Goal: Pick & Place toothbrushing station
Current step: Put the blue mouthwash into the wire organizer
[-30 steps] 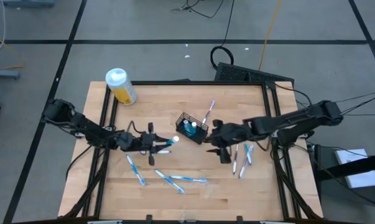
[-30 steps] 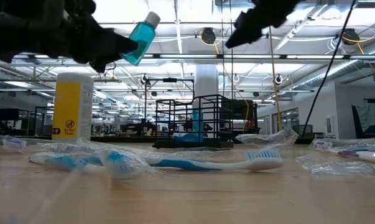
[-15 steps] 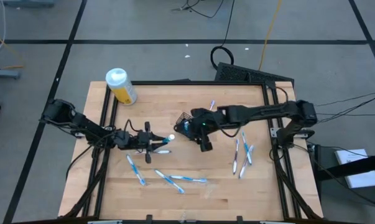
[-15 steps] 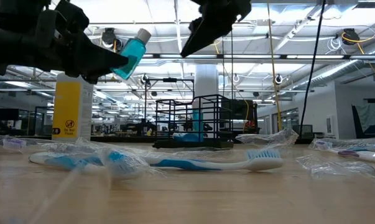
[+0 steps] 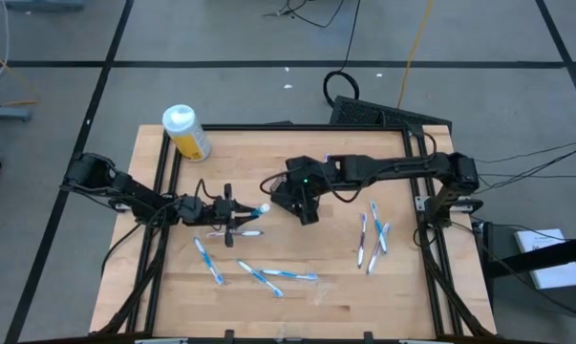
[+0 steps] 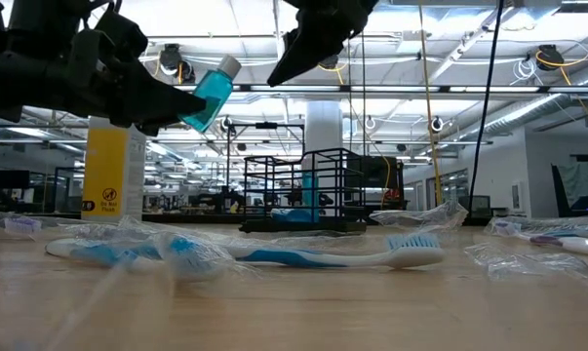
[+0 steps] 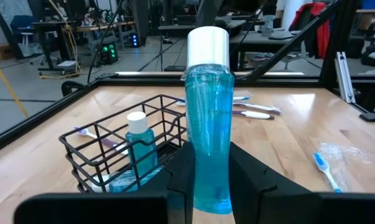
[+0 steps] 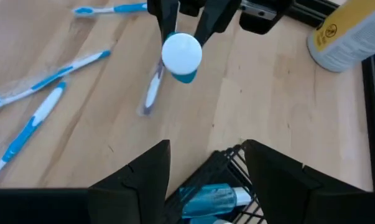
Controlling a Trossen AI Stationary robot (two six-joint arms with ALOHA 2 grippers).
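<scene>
The left gripper (image 7: 207,180) pinches a slim teal tube with a white cap (image 7: 208,118); the black wire-mesh basket (image 7: 122,149) sits just ahead. The right gripper (image 8: 206,171), fingers spread, hovers over the basket's rim.

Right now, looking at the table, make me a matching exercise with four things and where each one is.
Things:
1. teal bottle
2. yellow bottle
3. wire basket
4. right pincer

Places:
A. standing at a back corner of the table
B. open, just above the basket
C. near the table's middle, with a small teal bottle inside
D. gripped in the left pincer, off the table

Pairs: 1-D, 2-A, 3-C, 4-B
</scene>
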